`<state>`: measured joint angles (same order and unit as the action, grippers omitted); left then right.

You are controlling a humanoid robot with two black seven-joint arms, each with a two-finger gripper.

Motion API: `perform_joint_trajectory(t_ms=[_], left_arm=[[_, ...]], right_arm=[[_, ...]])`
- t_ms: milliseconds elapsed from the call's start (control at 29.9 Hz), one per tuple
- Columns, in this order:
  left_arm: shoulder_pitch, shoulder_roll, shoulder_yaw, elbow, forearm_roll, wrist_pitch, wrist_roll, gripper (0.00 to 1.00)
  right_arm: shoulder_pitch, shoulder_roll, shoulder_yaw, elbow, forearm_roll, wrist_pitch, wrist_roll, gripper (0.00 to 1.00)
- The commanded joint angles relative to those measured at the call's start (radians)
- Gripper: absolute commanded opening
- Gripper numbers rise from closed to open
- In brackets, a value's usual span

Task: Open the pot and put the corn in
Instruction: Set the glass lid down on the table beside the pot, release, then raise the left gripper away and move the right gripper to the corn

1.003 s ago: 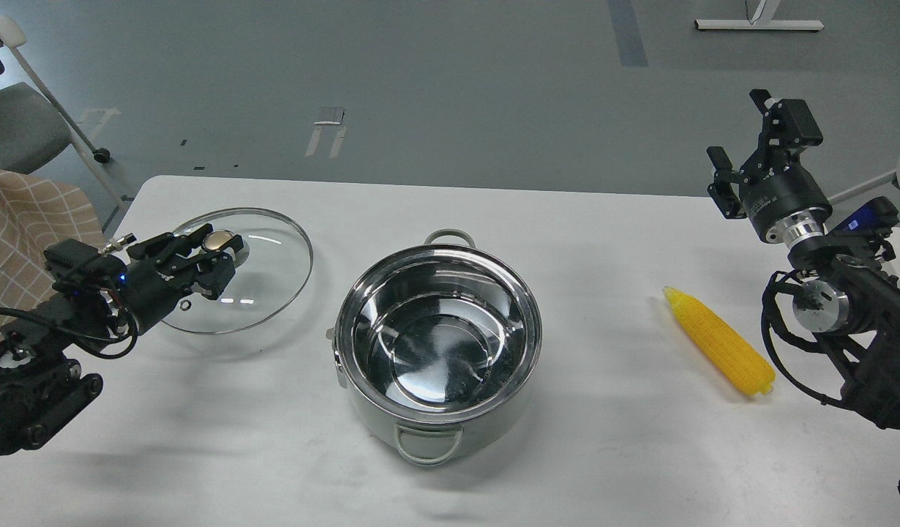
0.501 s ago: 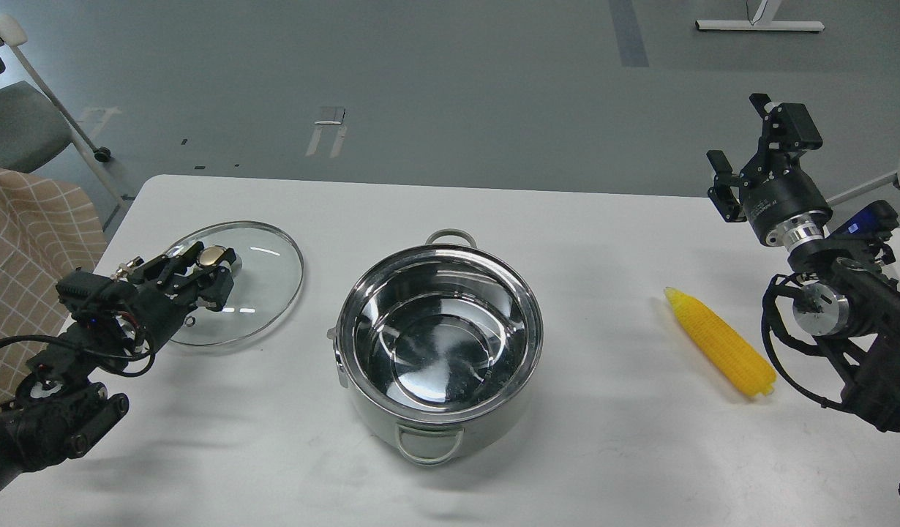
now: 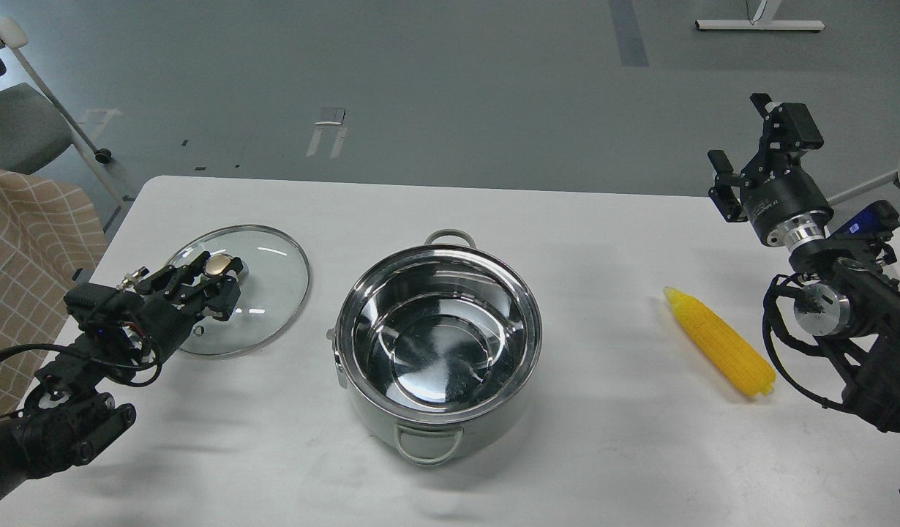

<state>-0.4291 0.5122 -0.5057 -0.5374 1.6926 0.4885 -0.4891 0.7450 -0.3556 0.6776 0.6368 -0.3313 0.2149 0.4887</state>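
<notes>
The white counter [image 3: 567, 234] carries everything, and near its middle stands the pot [image 3: 438, 344], uncovered, its mirror-like inside facing up and its two loop handles at the far and near sides. To the pot's left, apart from it, the glass lid [image 3: 274, 285] rests on the counter, its near-left part hidden behind the arm. The left end effector [image 3: 217, 272] reaches over the lid from the left with its fingers opening at the lid's gold knob [image 3: 216, 265], so the lid is being released while lying on the surface. Off to the pot's right, well apart from it, the corn [image 3: 719, 342] lies flat on the counter, slanting with its pointed tip toward the far left and its blunt end toward the near right. The right end effector [image 3: 743, 146] is raised beyond the counter's far right edge, above and behind the corn and clear of it, fingers spread apart and holding nothing; the right arm's thicker joints sit just beside the corn's blunt end.
</notes>
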Motion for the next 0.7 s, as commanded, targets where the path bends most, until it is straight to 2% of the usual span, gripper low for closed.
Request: perform_joint_trajectory(t_ms=[0,100,334,434,501,535,635,668], left_arm=[[-0.01,0.003,-0.002,-0.003,-0.002,0.0,0.0,0.72],[-0.02,0.009,-0.004,-0.013,-0.002,0.0,0.0,0.77],[-0.082,0.068,-0.004,-0.026,-0.074,-0.002,0.0,0.79],[-0.129,0.112,-0.004,-0.075,-0.113,-0.042,0.0,0.79],[-0.157,0.152,-0.013,-0.116,-0.169,-0.118,0.0,0.79],[-0.18,0.181,-0.016,-0.148,-0.233,-0.183,0.0,0.79],[-0.239,0.213,-0.016,-0.203,-0.469,-0.353,0.0,0.79],[-0.249,0.213,-0.016,-0.207,-0.519,-0.384,0.0,0.79]], right_arm=[[-0.001,0.0,0.0,0.0,0.0,0.0,0.0,1.0],[0.0,-0.002,0.0,0.0,0.0,0.0,0.0,1.0],[0.0,-0.006,0.0,0.0,0.0,0.0,0.0,1.0],[0.007,-0.017,-0.003,0.004,-0.008,0.003,0.0,1.0],[0.013,-0.058,-0.018,0.03,-0.023,0.006,0.0,1.0],[0.016,-0.092,-0.042,0.055,-0.049,0.006,0.0,1.0],[0.056,-0.173,-0.154,0.11,-0.209,0.006,0.0,1.0],[0.063,-0.193,-0.176,0.122,-0.248,0.006,0.0,1.0]])
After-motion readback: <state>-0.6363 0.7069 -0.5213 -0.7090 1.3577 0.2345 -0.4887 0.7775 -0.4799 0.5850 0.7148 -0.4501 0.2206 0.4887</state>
